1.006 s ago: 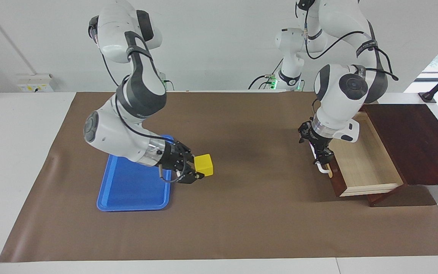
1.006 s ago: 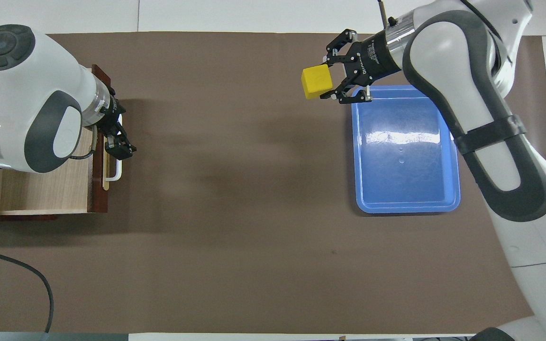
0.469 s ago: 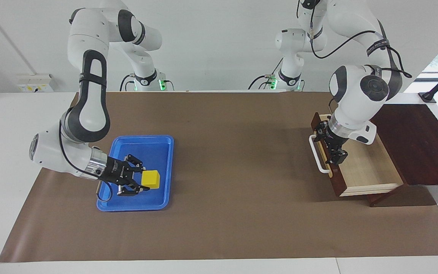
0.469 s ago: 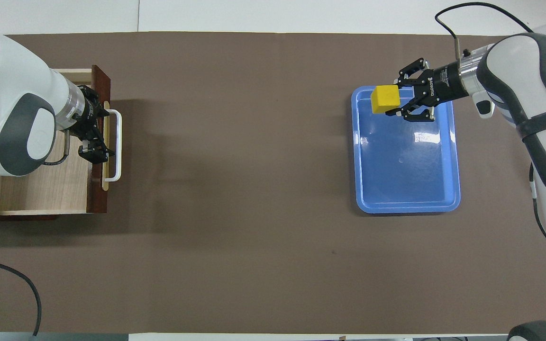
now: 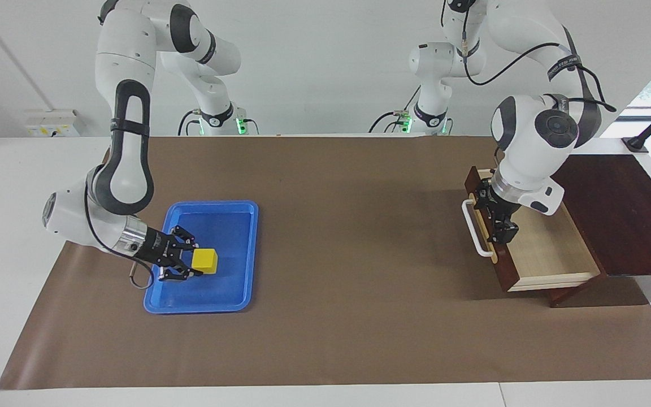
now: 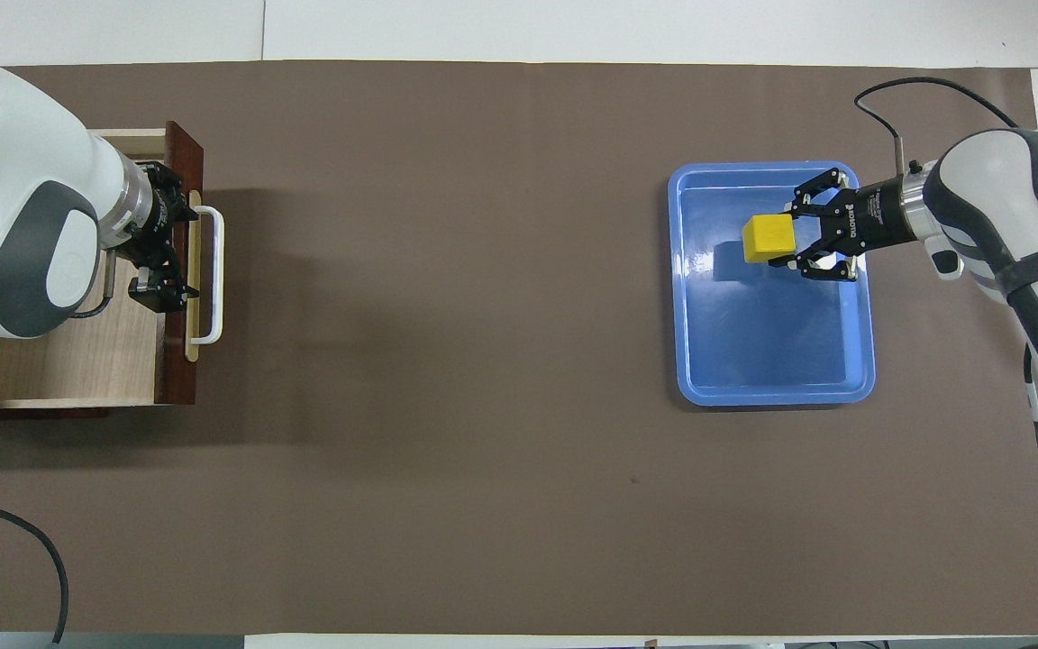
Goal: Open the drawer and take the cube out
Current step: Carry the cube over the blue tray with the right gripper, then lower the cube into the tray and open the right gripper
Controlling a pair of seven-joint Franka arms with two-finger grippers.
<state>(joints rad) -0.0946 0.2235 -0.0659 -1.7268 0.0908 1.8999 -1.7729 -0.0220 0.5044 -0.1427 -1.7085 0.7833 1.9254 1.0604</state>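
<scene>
Over the blue tray (image 5: 235,294), the right gripper (image 5: 194,261) grasps the yellow cube (image 5: 205,260); white lettering on its wrist is too small to read. Above the open drawer (image 5: 546,249), just inside its front, the left gripper (image 5: 504,233) hangs released.

right gripper (image 5: 196,261) clamped on a load; left gripper (image 5: 500,226) spread.

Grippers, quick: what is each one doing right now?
Left gripper: open, over the pulled-out drawer, holding nothing.
Right gripper: shut on the yellow cube, over the blue tray.
</scene>
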